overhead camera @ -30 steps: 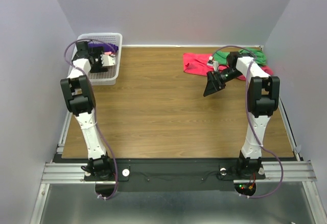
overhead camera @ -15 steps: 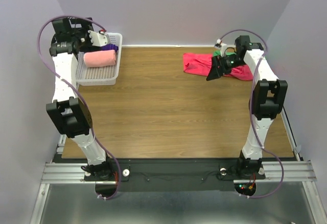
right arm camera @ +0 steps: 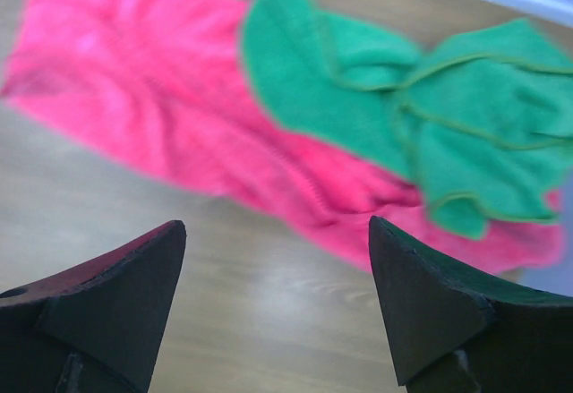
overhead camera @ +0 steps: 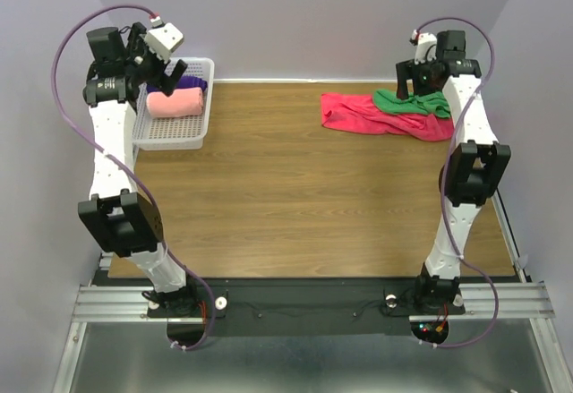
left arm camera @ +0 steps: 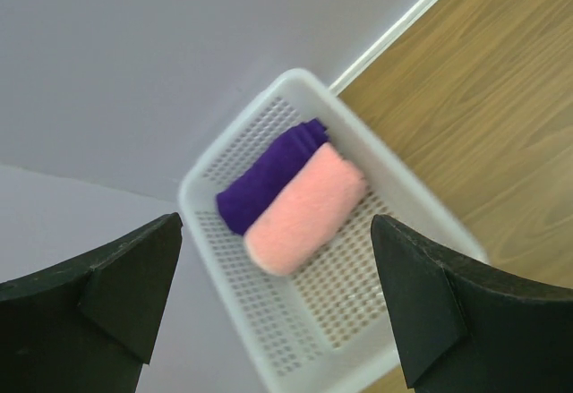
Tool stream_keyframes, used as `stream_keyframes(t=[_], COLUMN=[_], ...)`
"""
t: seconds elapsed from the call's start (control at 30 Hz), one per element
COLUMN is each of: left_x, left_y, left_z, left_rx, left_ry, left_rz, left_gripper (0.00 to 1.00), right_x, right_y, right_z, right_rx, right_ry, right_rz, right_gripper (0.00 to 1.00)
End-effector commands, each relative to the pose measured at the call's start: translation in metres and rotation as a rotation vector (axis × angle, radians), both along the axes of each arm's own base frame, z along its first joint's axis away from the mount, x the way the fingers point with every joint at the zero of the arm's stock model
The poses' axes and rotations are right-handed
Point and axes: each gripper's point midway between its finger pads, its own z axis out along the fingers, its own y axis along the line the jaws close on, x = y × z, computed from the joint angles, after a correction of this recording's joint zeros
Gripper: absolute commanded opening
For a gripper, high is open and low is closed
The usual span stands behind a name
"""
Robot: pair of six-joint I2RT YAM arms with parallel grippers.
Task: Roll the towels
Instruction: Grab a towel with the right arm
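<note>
Salmon-pink rolled cloth towel point(left arm camera: 304, 209): a stubby cylinder, lying in the white plastic mesh basket point(left arm camera: 349, 290) at the far left of the table.
Purple rolled cloth towel point(left arm camera: 269, 176): a second stubby roll, touching the pink one along its length, on the side nearer the wall.
Crimson cloth towel point(right arm camera: 152, 98): unrolled, spread long and wrinkled on the brown wooden tabletop point(right arm camera: 260, 312) at the far right.
Green cloth towel point(right arm camera: 430, 106): unrolled, crumpled in folds, lying partly on the crimson towel's right end.
Left pincer point(left arm camera: 275, 225): fingers wide apart with nothing in them. It is raised over the basket, and both rolls lie below it, clear of the fingers.
Right pincer point(right arm camera: 277, 227): fingers apart and empty. It hangs high over the far right corner, with the green and crimson towels below and beyond its tips, not touched.
</note>
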Motion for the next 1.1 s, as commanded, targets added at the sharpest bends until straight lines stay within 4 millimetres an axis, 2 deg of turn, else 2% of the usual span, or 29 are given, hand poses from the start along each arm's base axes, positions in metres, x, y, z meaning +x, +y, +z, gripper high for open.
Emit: stream_keyframes(t=[0.0, 0.1, 0.13, 0.17, 0.2, 0.23, 0.3, 0.33, 0.37, 0.43, 0.57, 0.67, 0.7, 0.8, 0.87, 0.93, 1.0, 1.07], left_x=[-0.036, -0.052, -0.056, -0.063, -0.067, -0.069, -0.079, -0.082, -0.086, -0.091, -0.096, -0.097, -0.096, -0.095, -0.093, -0.092, -0.091, -0.090], left_y=[-0.040, -0.057, -0.061, -0.064, -0.068, -0.069, -0.074, -0.077, -0.078, -0.079, -0.078, -0.078, -0.077, -0.078, -0.078, -0.078, -0.079, -0.078], left_z=[0.037, 0.027, 0.018, 0.024, 0.023, 0.023, 0.021, 0.014, 0.016, 0.011, -0.001, -0.009, -0.011, -0.017, -0.017, -0.016, -0.014, -0.015], left_rx=[-0.239, -0.281, -0.293, -0.298, -0.315, -0.317, -0.328, -0.335, -0.332, -0.331, -0.329, -0.333, -0.339, -0.348, -0.353, -0.359, -0.362, -0.370], left_ry=[0.035, 0.075, 0.098, 0.083, 0.092, 0.091, 0.090, 0.103, 0.094, 0.099, 0.113, 0.129, 0.135, 0.152, 0.157, 0.159, 0.158, 0.165], left_rz=[0.008, -0.041, -0.050, -0.057, -0.066, -0.068, -0.087, -0.087, -0.090, -0.088, -0.079, -0.074, -0.069, -0.066, -0.062, -0.060, -0.063, -0.061], left_gripper=[0.99, 0.99, 0.99, 0.99, 0.99, 0.99, 0.99, 0.99, 0.99, 0.99, 0.99, 0.99, 0.99, 0.99, 0.99, 0.99, 0.99, 0.99], right_x=[0.043, 0.059, 0.063, 0.069, 0.074, 0.077, 0.086, 0.090, 0.094, 0.101, 0.111, 0.119, 0.121, 0.128, 0.131, 0.134, 0.135, 0.135], right_y=[-0.048, -0.059, -0.062, -0.065, -0.068, -0.069, -0.074, -0.076, -0.078, -0.083, -0.087, -0.093, -0.095, -0.100, -0.107, -0.111, -0.116, -0.118], right_z=[-0.009, -0.022, -0.028, -0.027, -0.039, -0.034, -0.054, -0.053, -0.070, -0.080, -0.082, -0.076, -0.082, -0.081, -0.088, -0.090, -0.097, -0.105], right_rx=[-0.172, -0.181, -0.185, -0.182, -0.182, -0.181, -0.192, -0.199, -0.208, -0.214, -0.222, -0.242, -0.250, -0.275, -0.295, -0.307, -0.316, -0.320], right_ry=[-0.074, -0.091, -0.092, -0.117, -0.110, -0.128, -0.120, -0.130, -0.112, -0.117, -0.155, -0.200, -0.198, -0.226, -0.231, -0.239, -0.233, -0.224], right_rz=[-0.203, -0.264, -0.284, -0.307, -0.332, -0.344, -0.367, -0.375, -0.381, -0.392, -0.407, -0.421, -0.421, -0.425, -0.442, -0.442, -0.444, -0.444], right_gripper=[0.87, 0.86, 0.85, 0.85, 0.85, 0.85, 0.83, 0.83, 0.82, 0.81, 0.76, 0.72, 0.72, 0.68, 0.66, 0.67, 0.73, 0.75])
